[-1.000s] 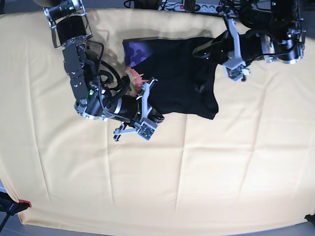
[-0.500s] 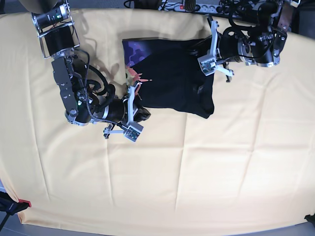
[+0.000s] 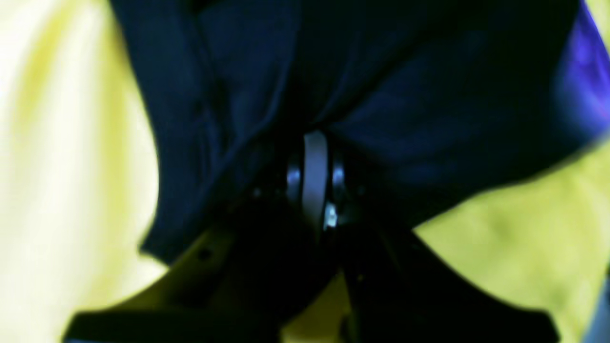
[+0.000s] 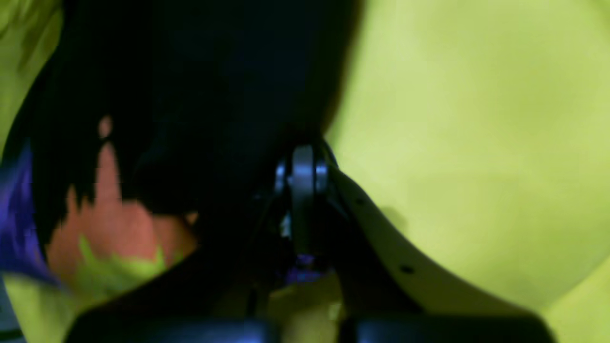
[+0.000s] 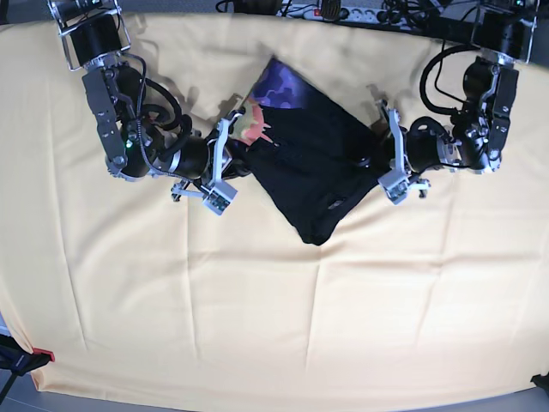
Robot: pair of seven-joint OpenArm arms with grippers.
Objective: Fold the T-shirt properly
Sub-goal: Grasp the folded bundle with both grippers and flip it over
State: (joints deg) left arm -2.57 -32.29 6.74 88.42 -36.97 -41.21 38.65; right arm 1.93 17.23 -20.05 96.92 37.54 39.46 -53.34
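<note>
The black T-shirt [image 5: 310,163] hangs bunched between my two grippers in the upper middle of the base view. Its purple cloud print [image 5: 284,87] faces the back, and a bit of pink-orange print [image 5: 256,130] shows near its left edge. A lower corner [image 5: 314,232] droops toward the tablecloth. My right gripper [image 5: 238,160] is shut on the shirt's left edge; the right wrist view shows it [image 4: 303,157] closed on black cloth [image 4: 200,95]. My left gripper [image 5: 378,166] is shut on the right edge; the left wrist view shows it [image 3: 314,143] closed on dark cloth [image 3: 381,85].
The pale yellow tablecloth [image 5: 283,318] covers the whole table. A power strip and cables [image 5: 343,12] lie along the back edge. A small red clamp [image 5: 43,354] sits at the front left corner.
The shirt was already held up and now hangs turned diagonally between the grippers. My left gripper moved down toward the front; my right gripper moved slightly down and back, both still holding cloth.
</note>
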